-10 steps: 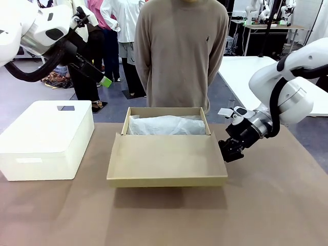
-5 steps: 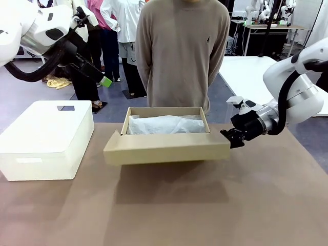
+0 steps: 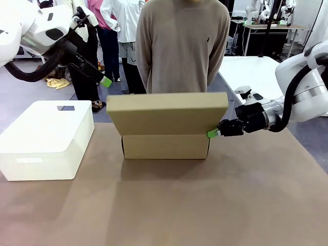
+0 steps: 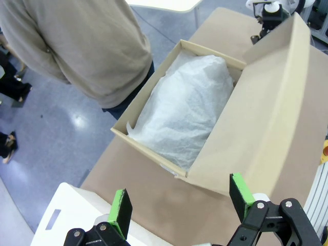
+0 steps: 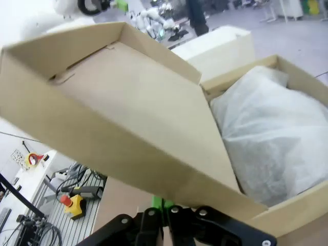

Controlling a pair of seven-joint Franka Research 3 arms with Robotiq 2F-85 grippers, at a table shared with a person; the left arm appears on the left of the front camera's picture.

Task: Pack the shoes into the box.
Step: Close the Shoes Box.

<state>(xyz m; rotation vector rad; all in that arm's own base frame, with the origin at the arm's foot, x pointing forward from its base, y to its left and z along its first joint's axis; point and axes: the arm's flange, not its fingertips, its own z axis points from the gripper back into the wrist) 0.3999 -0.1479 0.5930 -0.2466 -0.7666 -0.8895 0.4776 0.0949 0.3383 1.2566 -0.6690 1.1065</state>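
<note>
The tan cardboard box (image 3: pixel 165 146) stands mid-table, its flap lid (image 3: pixel 166 114) raised almost upright and leaning away from the opening. White tissue paper (image 4: pixel 189 113) lines the inside, and the shoes are hidden. My right gripper (image 3: pixel 212 134) is shut, its green tips pressed against the lid's lower right corner. In the right wrist view the lid's inner face (image 5: pixel 128 102) hangs just above the shut right gripper (image 5: pixel 159 202), with tissue paper (image 5: pixel 271 128) behind it. My left gripper (image 3: pixel 105 81) hangs open high at the back left. From there the left gripper (image 4: pixel 180 201) looks down on the box (image 4: pixel 148 148).
A white plastic bin (image 3: pixel 46 138) with a slot handle sits on the table left of the box. A person (image 3: pixel 182 46) stands at the far edge right behind the box, arms back. The brown tabletop (image 3: pixel 169 205) stretches in front.
The lid has swung up from lying flat in front of the box to nearly upright, pushed by my right gripper, which rose and moved toward the box. The left arm has stayed still.
</note>
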